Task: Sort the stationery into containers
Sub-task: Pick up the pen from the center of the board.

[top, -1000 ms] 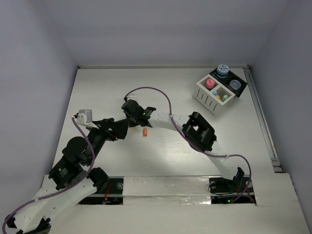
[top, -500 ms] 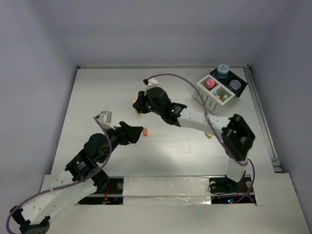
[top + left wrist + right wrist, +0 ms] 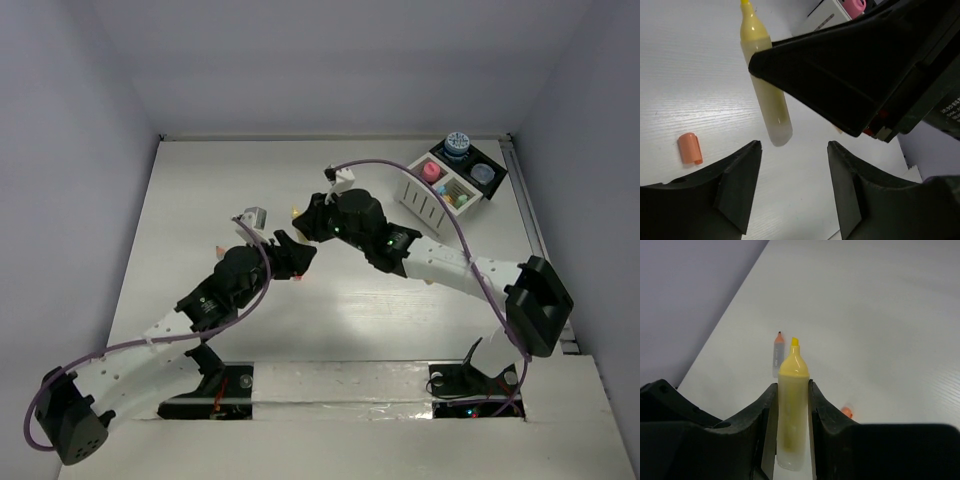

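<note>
Pale walls point(image 3: 330, 60) enclose a white table point(image 3: 220, 190); right gripper point(image 3: 792, 390) clamps yellow marker point(image 3: 792, 370), left gripper point(image 3: 795, 150) stands parted.

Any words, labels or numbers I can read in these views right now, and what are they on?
No text here reads clearly.
White print on the black body of the right gripper, seen from the left wrist: cut by the picture edge and too small and blurred to read.
Yellow highlighter, orange cap, white slatted box: no print visible.
</note>
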Motion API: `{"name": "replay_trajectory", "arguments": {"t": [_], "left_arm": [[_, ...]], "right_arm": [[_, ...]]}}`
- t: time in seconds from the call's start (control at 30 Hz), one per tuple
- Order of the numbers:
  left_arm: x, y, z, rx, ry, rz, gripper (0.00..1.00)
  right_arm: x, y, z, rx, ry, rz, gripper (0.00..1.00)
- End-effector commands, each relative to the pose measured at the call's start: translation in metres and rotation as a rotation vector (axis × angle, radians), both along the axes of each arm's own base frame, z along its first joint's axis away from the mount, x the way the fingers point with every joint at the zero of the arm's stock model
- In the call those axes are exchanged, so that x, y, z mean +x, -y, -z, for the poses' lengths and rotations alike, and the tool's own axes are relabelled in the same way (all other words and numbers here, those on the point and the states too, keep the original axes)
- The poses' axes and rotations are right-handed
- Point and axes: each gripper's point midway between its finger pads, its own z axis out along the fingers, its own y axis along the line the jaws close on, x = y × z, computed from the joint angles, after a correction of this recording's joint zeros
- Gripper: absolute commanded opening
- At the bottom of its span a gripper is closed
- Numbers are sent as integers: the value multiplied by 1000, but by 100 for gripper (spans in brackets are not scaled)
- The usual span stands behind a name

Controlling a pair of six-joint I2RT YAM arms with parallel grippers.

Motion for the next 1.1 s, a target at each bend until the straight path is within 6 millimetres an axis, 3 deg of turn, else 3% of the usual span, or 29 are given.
{"name": "replay_trajectory", "arguments": {"t": [0.0,0.2,0.5,0.67,0.7,0.77,0.83,0.87,0.93,1.0,1.07], "left_arm": [[12,10,-53,-111,122,-2,51],[21,8,-51,-121,134,-25,43],[27,18,-46,-105,128,3,38],[27,17,-50,-119,151,0,22],[26,16,-52,-126,157,1,10],[25,16,-52,-120,163,7,0],[24,16,-51,-114,167,14,0],[23,17,-50,-110,168,24,0],[19,18,-47,-101,182,49,0],[17,19,-41,-93,178,61,0],[13,18,-33,-75,181,77,0]], "right_arm": [[-8,2,-30,84,45,-15,5],[-16,5,-31,106,42,-34,5],[-21,6,-40,155,49,-44,5],[-26,5,-37,159,31,-64,5],[-25,6,-36,161,28,-57,5],[-25,8,-31,149,17,-47,5],[-20,12,-26,141,5,-22,6],[-21,13,-21,131,-7,-19,8],[-13,27,-14,126,-27,15,22],[-14,34,-12,120,-36,18,28],[-17,51,-14,106,-39,37,46]]}}
